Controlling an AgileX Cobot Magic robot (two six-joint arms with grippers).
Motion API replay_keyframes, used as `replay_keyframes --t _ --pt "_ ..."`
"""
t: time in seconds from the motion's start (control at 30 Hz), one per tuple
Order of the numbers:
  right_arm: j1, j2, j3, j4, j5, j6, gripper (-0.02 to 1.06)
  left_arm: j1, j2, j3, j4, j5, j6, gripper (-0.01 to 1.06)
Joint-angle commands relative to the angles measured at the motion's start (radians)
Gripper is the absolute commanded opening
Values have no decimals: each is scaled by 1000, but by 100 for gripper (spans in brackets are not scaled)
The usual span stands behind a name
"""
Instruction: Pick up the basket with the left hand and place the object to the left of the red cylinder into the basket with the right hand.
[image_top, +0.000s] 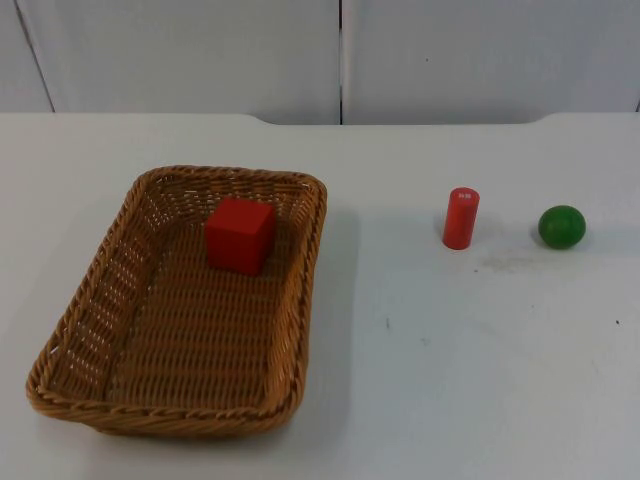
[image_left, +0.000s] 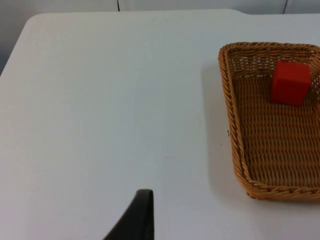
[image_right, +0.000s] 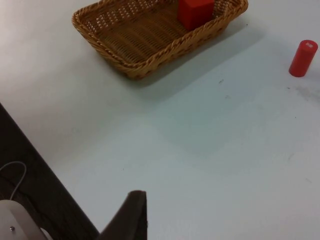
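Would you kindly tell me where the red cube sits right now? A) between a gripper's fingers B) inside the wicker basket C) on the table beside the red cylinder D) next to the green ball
B: the red cube rests on the woven floor of the basket, well apart from the red cylinder and the green ball.

Basket (image_left: 240, 125) cut off at the frame edge in the left wrist view, right end unseen. Marking atop red cylinder (image_top: 461, 217) too small to read.
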Motion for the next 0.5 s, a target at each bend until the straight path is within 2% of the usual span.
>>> replay_keyframes --t 0.0,0.27,0.47 --pt "2 1 2 7 -9 -5 105 1 -4 6 -7 -9 3 105" --pt "0 1 2 7 -11 -6 105 1 -4 6 -7 -9 3 105" --pt "-59 1 2 7 -11 -6 105 1 -4 6 -7 -9 3 105"
